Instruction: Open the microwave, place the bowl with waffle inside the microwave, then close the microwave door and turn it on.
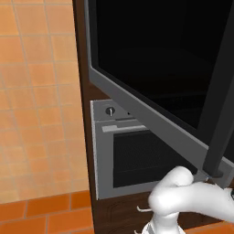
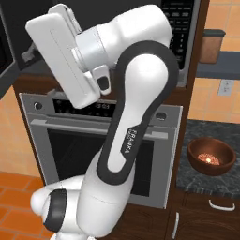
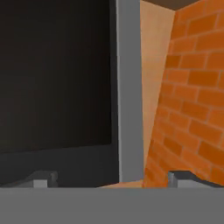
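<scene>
Microwave door [image 1: 151,68]: swung out, fills upper right of left base view; in hand view black glass at left, grey frame edge at centre.

Tool [image 3: 109,181]: fingers spread wide apart, nothing between, straddling door's frame edge.

Door likely stiff, hinged, glass slick; push or hook on metal frame.

Bowl [image 2: 211,157]: right middle of right base view, on dark counter [image 2: 197,176], waffle inside. Probably light, rigid; pinch rim.

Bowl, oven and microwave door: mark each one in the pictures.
bowl [image 2: 212,157], right base view, on its reddish-brown outer wall.
oven [image 2: 37,149], right base view, on its grey door frame.
microwave door [image 1: 155,50], left base view, on its black glass panel.
</scene>
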Controlling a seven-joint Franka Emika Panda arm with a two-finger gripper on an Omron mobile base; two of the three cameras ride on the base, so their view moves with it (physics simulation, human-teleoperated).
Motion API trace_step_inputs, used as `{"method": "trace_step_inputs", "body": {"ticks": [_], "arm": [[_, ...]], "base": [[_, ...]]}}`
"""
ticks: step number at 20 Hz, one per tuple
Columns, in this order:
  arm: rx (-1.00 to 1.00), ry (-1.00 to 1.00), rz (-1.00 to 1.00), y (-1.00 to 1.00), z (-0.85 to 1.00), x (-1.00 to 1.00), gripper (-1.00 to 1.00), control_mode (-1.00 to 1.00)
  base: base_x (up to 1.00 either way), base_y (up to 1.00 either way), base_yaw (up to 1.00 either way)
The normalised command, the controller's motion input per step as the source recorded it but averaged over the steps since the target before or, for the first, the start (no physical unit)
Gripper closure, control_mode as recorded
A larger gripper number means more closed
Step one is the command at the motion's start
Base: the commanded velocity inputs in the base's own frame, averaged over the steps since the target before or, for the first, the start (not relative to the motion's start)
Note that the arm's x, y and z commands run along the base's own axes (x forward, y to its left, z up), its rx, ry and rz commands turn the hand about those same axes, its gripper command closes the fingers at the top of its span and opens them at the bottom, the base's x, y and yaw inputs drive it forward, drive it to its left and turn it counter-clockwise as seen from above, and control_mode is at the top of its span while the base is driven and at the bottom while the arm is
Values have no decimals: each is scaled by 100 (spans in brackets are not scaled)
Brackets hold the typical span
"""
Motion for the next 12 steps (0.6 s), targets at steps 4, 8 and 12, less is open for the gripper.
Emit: {"method": "trace_step_inputs", "body": {"ticks": [4, 8, 12], "arm": [[31, -9, -22, 56, -55, 17, -100, -100], [24, -3, -40, 42, -50, 8, -100, -100], [21, -2, -7, 19, -14, 19, -100, -100]], "base": [[0, 0, 0], [0, 0, 0], [0, 0, 0]]}}
